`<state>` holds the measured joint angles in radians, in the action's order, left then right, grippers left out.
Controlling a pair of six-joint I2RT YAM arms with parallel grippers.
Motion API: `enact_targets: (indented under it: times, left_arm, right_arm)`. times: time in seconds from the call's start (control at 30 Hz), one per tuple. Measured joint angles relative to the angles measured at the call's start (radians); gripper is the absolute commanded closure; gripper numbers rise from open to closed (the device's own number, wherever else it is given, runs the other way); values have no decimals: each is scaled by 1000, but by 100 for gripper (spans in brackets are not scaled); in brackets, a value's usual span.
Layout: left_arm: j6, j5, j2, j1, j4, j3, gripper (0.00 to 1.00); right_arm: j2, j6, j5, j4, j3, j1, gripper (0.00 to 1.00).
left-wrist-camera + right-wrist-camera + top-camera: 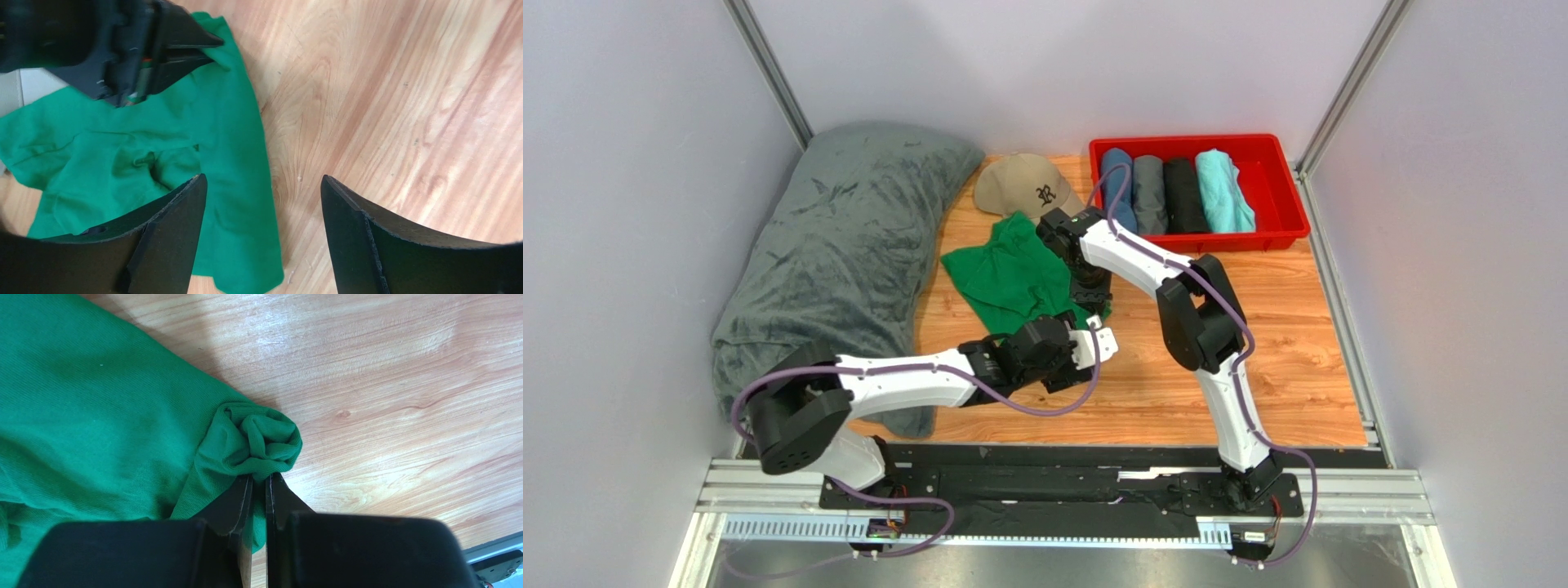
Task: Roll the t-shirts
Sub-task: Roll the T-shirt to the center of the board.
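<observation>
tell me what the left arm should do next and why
Probably lower the left gripper and close it on the edge of the green t-shirt. Its jaws stand open above that edge, while the right gripper is shut on a bunched corner; a second grip would let both arms spread it flat.

1. Right wrist view, lower centre: the right gripper [258, 481]'s tips vanish into a bunched fold of the shirt [92, 416], which runs off the left edge.
2. Left wrist view: the shirt is cut by the left and bottom edges, the left gripper [263, 180]'s fingers by the bottom.
3. Top view, centre: the right gripper hides the shirt's right edge, the left gripper its lower edge.
4. Cap [1024, 186], upper centre: emblem reads as a black gothic "R".
</observation>
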<state>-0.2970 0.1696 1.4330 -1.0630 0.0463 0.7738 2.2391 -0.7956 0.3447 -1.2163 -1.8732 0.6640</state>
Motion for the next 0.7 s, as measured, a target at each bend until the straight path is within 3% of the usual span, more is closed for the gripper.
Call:
enact_targets:
  times: [0.47,0.57,0.67,0.7]
  left_arm:
    - [-127,153,268,-30,95,103,24]
    - [-148,177,306,-30,123,105,28]
    - [-166,203,346,-30,136,114,39]
    - [-171,209,354,-30,140,116,49]
  right_arm:
    - [19,0,-15,-17,-18,-10,100]
    - [19,0,-18,-16,-18,-13,100]
    - [19,0,-23,-14,-16,-14,100]
    - [19,0,-23,-13,-14,-15,100]
